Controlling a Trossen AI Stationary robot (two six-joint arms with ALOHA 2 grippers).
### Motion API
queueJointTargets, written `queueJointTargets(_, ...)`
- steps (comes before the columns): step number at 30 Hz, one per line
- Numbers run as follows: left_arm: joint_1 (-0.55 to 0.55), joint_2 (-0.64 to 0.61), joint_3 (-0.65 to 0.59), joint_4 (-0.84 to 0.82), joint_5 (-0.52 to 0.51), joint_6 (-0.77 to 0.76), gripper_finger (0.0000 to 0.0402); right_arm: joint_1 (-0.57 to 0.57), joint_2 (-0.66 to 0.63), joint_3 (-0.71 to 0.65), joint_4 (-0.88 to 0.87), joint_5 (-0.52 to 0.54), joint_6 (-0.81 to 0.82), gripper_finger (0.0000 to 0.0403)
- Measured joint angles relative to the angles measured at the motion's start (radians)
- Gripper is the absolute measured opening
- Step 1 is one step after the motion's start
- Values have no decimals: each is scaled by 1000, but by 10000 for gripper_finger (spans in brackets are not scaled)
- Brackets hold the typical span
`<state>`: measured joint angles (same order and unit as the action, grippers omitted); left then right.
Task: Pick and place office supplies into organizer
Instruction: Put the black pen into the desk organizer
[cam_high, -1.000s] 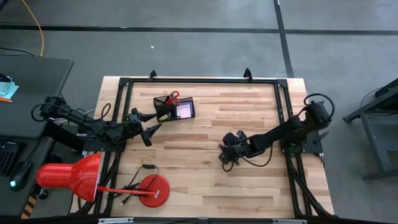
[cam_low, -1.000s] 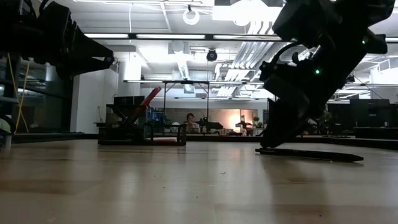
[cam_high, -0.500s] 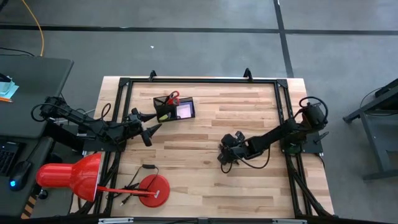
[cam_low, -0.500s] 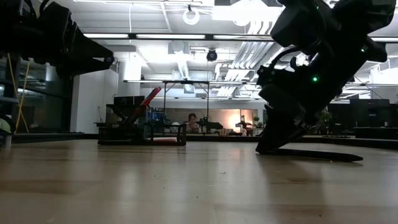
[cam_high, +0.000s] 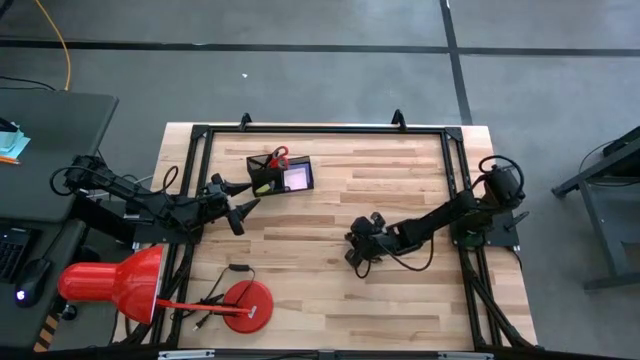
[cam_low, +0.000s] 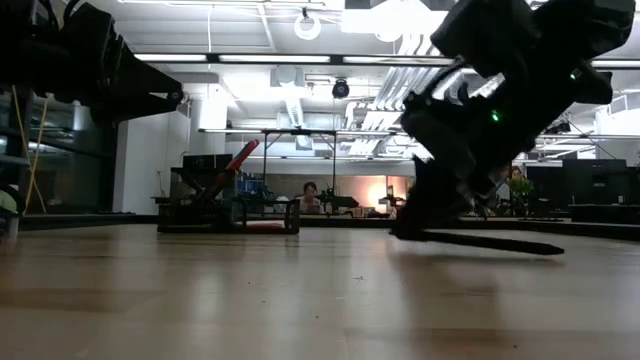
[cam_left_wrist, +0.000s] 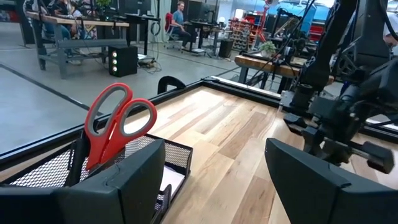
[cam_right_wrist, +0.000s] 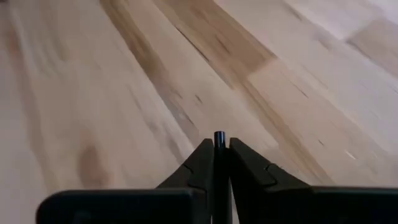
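Right gripper (cam_right_wrist: 219, 163) is clenched on a slim black pen (cam_right_wrist: 219, 138), the fingers pinched against its sides with the pen's tip showing just past them. In the low view the pen (cam_low: 490, 243) hangs nearly level below that gripper (cam_low: 425, 215), just above the wooden table (cam_high: 330, 300), well apart from the organizer (cam_high: 280, 175) and toward the right arm's side of it. A pen like this is light, stiff and smooth, so it may swivel or slip in a narrow pinch; holding it nearer its middle would likely steady it. Beside the organizer waits the left gripper (cam_high: 240, 205), fingers spread and empty. Farther on, red-handled scissors (cam_left_wrist: 115, 121) stand upright in the organizer's mesh compartment.
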<state>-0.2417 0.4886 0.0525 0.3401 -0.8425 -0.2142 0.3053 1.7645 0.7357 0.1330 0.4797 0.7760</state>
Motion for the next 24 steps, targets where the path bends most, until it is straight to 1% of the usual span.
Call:
queueJointTargets(3, 0, 0, 0, 0, 0, 0, 266, -12, -1, 0, 47, -11, -37, 27)
queueJointTargets(8, 0, 0, 0, 0, 0, 0, 266, -37, -1, 0, 84, -13, -88, 6)
queueJointTargets(12, 0, 0, 0, 0, 0, 1, 266, -65, -1, 0, 171, -10, -130, 12)
queueJointTargets(15, 0, 0, 0, 0, 0, 1, 266, -86, -2, 0, 283, -9, -211, 13)
queueJointTargets(17, 0, -2, 0, 9, 0, 1, 266, -100, -3, 0, 375, -14, -271, 5)
queueJointTargets(21, 0, -3, 0, 23, 0, 2, 266, -132, -4, 2, 538, -84, -365, 2)
queueJointTargets(24, 0, -3, 0, 23, 0, 1, 266, -149, -4, 2, 627, -102, -419, 0)
